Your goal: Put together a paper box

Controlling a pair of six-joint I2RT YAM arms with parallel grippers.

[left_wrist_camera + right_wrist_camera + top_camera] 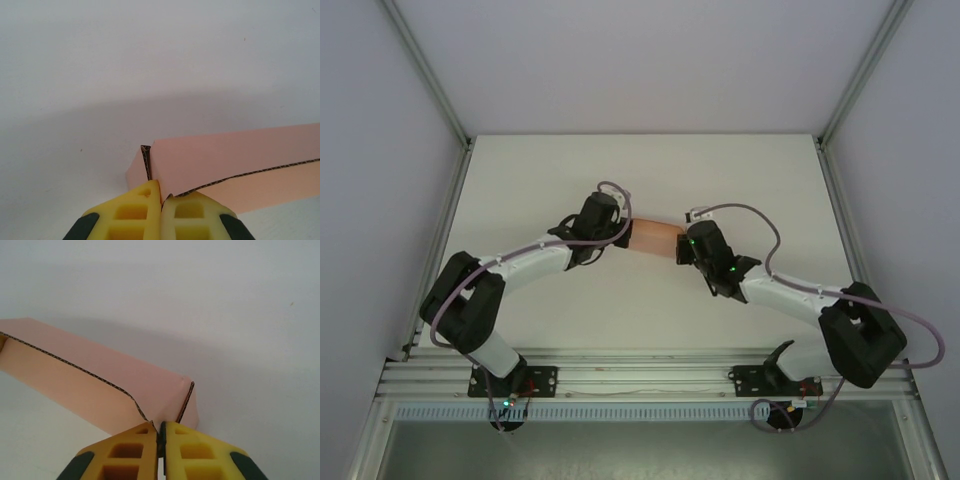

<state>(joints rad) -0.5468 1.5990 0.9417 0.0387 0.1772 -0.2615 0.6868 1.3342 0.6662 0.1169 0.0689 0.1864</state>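
Observation:
The paper box [654,238] is a salmon-pink corrugated card piece, folded into a long low shape, held just above the white table [650,170] between the two arms. My left gripper [626,232] pinches its left end. In the left wrist view the yellow fingertips [150,200] press together on a card wall of the paper box [225,155], at my left gripper [161,192]. My right gripper [682,245] holds the opposite end. In the right wrist view the paper box [100,375] runs off to the left, and my right gripper [161,427] clamps a thin card edge.
Grey enclosure walls with aluminium posts [430,90] border the table on the left, right and back. The mounting rail [640,375] with both arm bases runs along the near edge. Cables loop over each arm.

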